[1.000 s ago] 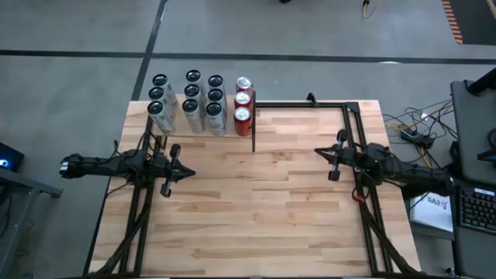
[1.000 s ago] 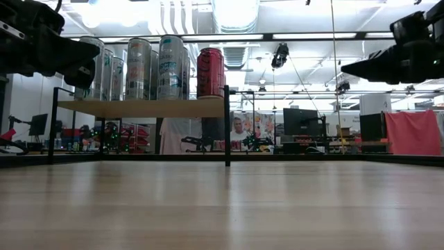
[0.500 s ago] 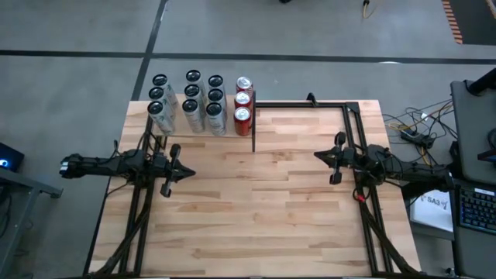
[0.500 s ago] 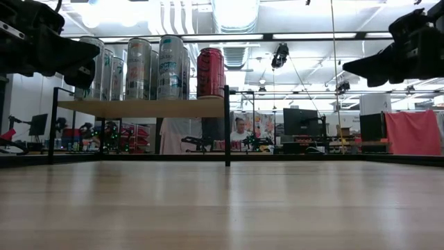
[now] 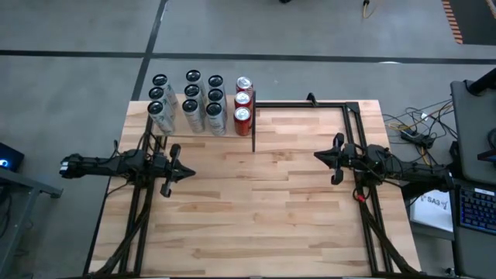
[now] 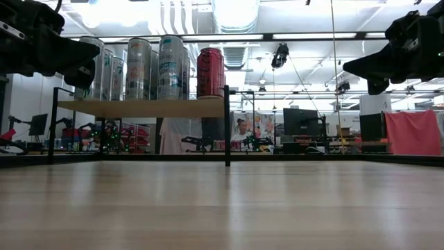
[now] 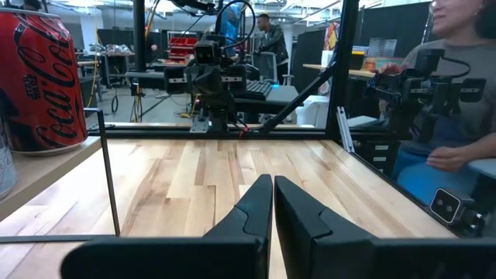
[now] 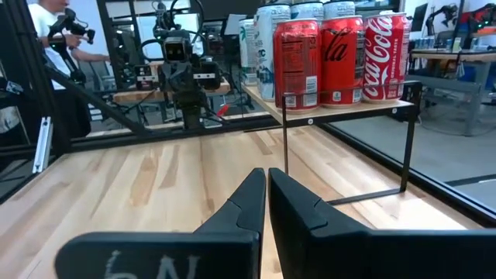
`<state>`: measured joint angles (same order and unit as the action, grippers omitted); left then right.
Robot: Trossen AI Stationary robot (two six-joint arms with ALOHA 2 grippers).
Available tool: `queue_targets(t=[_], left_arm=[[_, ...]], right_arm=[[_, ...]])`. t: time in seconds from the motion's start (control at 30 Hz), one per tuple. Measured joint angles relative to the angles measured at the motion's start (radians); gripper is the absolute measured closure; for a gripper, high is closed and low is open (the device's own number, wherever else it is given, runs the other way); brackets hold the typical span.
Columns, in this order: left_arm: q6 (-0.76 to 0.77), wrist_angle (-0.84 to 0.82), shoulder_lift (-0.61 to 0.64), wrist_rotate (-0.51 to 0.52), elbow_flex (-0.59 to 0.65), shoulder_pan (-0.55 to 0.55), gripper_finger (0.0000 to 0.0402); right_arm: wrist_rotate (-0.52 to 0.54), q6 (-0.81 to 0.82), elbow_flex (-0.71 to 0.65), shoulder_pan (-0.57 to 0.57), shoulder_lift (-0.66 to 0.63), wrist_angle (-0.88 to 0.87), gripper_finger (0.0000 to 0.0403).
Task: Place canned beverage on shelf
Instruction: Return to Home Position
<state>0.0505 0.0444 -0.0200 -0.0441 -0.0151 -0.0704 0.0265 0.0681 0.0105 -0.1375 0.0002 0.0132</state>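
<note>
On the shelf, twelve cans stand upright in four rows running front to back, three cans to a row. The three red cans fill the row at the shelf's right end, beside its black corner post. The nine white cans fill the other three rows toward the shelf's left end. The red row and the two white rows next to it stand close together, and the leftmost white row sits slightly apart from them.

In front of the shelf, on its near side and toward its left half, the left gripper hangs above the table. It holds nothing, and its two fingers are pressed together with only a thin slit between them. In the low view it hangs at about the height of the cans, above the shelf's plank.

Well off to the right of the shelf, past the red cans, the right gripper hangs at a similar height and points back toward the shelf. Its fingers are also clenched on nothing. Neither gripper touches a can or the shelf.

Beyond the table, each wrist view shows a person in the room.
</note>
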Motion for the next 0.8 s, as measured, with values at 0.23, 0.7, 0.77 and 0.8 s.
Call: queue_targets(t=[0.23, 0.7, 0.77, 0.8], left_arm=[[0.0, 0.0, 0.0, 0.0, 0.0, 0.0, 0.0402], [0.0, 0.0, 0.0, 0.0, 0.0, 0.0, 0.0402], [0.0, 0.0, 0.0, 0.0, 0.0, 0.0, 0.0402], [0.0, 0.0, 0.0, 0.0, 0.0, 0.0, 0.0402]], right_arm=[[0.0, 0.0, 0.0, 0.0, 0.024, 0.001, 0.0394], [0.0, 0.0, 0.0, 0.0, 0.028, 0.002, 0.0394], [0.0, 0.0, 0.0, 0.0, 0.028, 0.002, 0.0394], [0.0, 0.0, 0.0, 0.0, 0.028, 0.002, 0.0394]])
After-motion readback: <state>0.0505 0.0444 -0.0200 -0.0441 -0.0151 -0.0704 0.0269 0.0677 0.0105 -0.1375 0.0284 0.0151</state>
